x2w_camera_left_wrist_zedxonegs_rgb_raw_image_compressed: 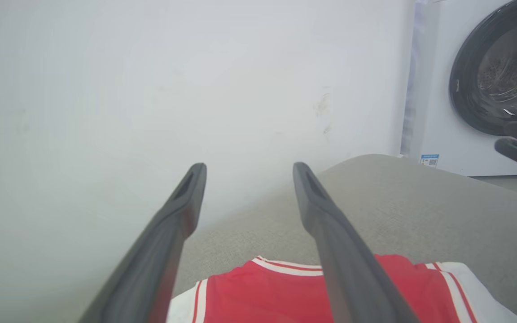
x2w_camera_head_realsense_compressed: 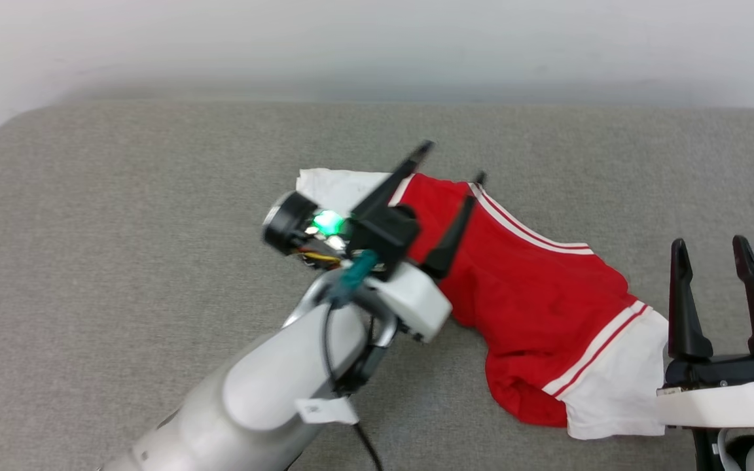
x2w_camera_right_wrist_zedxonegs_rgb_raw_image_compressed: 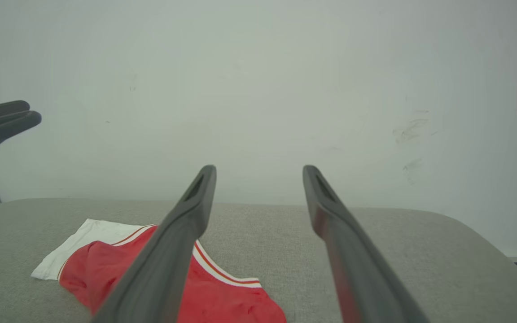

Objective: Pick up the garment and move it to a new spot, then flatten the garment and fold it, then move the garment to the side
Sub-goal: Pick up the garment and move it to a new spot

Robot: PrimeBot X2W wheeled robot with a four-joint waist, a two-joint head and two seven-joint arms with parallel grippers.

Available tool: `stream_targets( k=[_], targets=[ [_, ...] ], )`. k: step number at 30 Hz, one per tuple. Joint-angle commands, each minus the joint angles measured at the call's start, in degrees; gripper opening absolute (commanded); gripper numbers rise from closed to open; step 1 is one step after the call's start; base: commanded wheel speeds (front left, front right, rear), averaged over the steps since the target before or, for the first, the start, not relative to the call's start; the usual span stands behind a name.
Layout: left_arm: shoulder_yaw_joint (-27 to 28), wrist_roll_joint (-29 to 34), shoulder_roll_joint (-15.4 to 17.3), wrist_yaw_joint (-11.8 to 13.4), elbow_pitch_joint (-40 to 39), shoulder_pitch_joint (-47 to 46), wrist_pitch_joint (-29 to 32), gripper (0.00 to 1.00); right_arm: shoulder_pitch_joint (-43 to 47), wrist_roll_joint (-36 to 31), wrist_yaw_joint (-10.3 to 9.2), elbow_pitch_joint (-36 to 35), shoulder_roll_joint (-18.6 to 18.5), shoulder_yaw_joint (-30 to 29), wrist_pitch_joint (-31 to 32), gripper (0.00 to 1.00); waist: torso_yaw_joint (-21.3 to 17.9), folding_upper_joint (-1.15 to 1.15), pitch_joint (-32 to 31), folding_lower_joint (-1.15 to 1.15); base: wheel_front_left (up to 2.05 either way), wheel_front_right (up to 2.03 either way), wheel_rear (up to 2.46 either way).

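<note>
Shirt (x2w_camera_head_realsense_compressed: 534, 301) looks soft, light, floppy, mid cushion (x2w_camera_head_realsense_compressed: 122, 196); left claw (x2w_camera_head_realsense_compressed: 453, 161) and right claw (x2w_camera_head_realsense_compressed: 709, 243) gape empty; best pinch its white sleeves (x2w_camera_head_realsense_compressed: 619, 392).

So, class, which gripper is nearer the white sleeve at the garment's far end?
Left. The left gripper hangs open above that end of the garment; the right gripper stands beside its near sleeve.

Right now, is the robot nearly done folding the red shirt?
Not nearly. The shirt lies on the grey cushion, maybe already moved there. The left gripper and right gripper are open, holding nothing; the left hangs over one end. The shirt is bunched up, so flattening, folding and moving aside are left.
</note>
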Motion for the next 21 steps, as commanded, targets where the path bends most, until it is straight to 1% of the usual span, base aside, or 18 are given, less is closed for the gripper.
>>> stream_targets(
  k=[1,5,9,11,16,21],
  targets=[
    [1.6,1.4,1.1,1.3,-1.9,2.1,-0.3,1.00,0.8,-0.4,-0.04,0.3,0.1,-0.2,-0.1,1.00,1.1,0.00,-1.1,0.00,0.00,0.00,0.00],
    [9.4,4.9,4.3,5.5,-8.2,9.0,-0.3,1.00,1.8,-0.7,-0.04,1.2,0.1,-0.4,-0.1,1.00,2.1,0.00,-2.3,0.00,0.00,0.00,0.00],
    [16.7,8.1,6.4,7.7,-12.6,16.4,-0.3,1.00,2.6,-0.6,-0.04,1.8,0.1,-0.3,-0.1,1.00,2.7,0.00,-3.6,0.00,0.00,0.00,0.00],
    [20.3,9.5,7.3,8.3,-14.6,20.2,-0.3,1.00,3.1,-0.6,-0.05,2.3,0.1,-0.2,-0.1,1.00,2.8,0.00,-4.3,0.00,0.00,0.00,0.00],
    [29.1,12.9,8.4,8.3,-18.7,30.3,-0.3,1.00,4.1,-0.3,-0.04,3.2,0.1,0.1,-0.1,1.00,3.0,0.00,-5.9,0.00,0.00,0.00,0.00],
    [37.1,15.8,7.5,7.4,-21.2,39.0,-0.3,1.00,5.3,0.2,-0.04,4.3,0.1,-0.1,-0.1,1.00,3.4,0.00,-7.0,0.00,0.00,0.00,0.00]
  ],
)
